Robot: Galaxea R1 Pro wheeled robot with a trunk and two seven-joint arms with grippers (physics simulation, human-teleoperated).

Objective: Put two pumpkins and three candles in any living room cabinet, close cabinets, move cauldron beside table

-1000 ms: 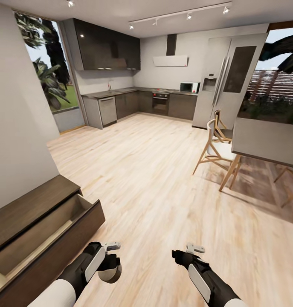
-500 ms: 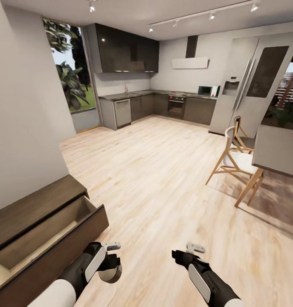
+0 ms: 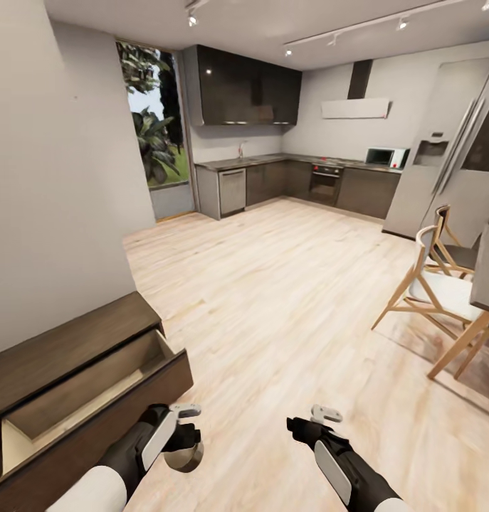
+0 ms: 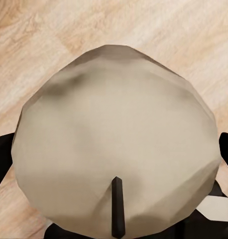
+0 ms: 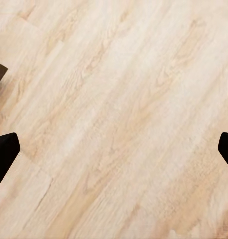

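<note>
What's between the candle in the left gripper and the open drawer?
Nothing visible. The left gripper holds the candle over bare floor, just beside the cabinet, whose drawer is pulled open with a bare interior.

The room is evenly and brightly lit, with small ceiling spotlights [image 3: 192, 19] glowing white and daylight at the tall window [image 3: 153, 142]. Soft shadows spread under the pale wooden chair [image 3: 429, 295] across the light plank floor [image 3: 287, 284]. Straight walls lean outward towards the edges (a wide-angle stretch). In the left wrist view the grey-white rounded object [image 4: 116, 154] looks soft and faceted.
</note>
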